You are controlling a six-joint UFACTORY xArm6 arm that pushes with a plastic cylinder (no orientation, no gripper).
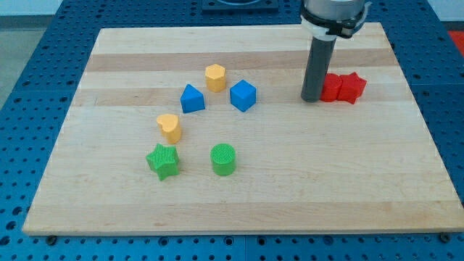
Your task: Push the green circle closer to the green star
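The green circle [223, 159] is a short ribbed cylinder on the wooden board, low and left of centre. The green star [163, 161] lies a short gap to its left, at about the same height in the view. The two do not touch. My tip [312, 98] is far off at the upper right, resting on the board just left of two red blocks and well away from both green blocks.
A red block [331, 87] touches a red star-like block [353, 88] right of my tip. A yellow hexagon [215, 77], a blue triangle [191, 98] and a blue cube [243, 95] sit above centre. A yellow heart-like block [169, 127] lies just above the green star.
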